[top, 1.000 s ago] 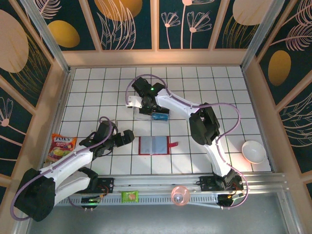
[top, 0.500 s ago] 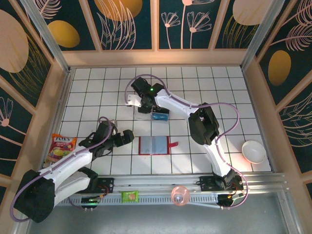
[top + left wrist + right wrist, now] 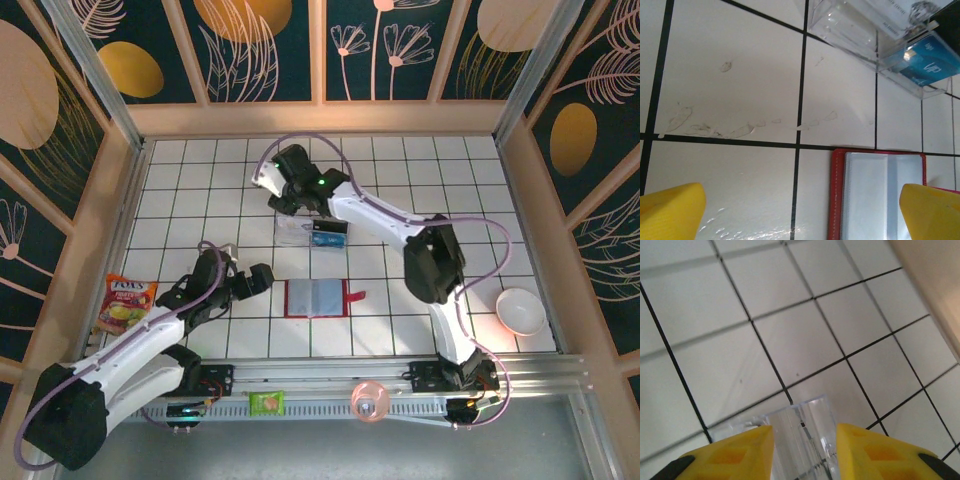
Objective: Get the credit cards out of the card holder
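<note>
**Two open tools, one card holder (image 3: 315, 298) spread flat**

The red card holder lies on the tiled desk (image 3: 200, 200) just right of the left tool (image 3: 264, 276), whose fingers (image 3: 670, 212) stand wide apart. The right tool (image 3: 805, 447), fingers parted, hangs beyond it at the clear plastic box (image 3: 312, 235) with blue cards (image 3: 922, 60).

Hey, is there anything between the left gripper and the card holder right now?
Nothing visible. The left gripper is open, just left of the card holder, which lies open on the table, with only bare tile between them. The clear box lies farther back, off that path.
</note>
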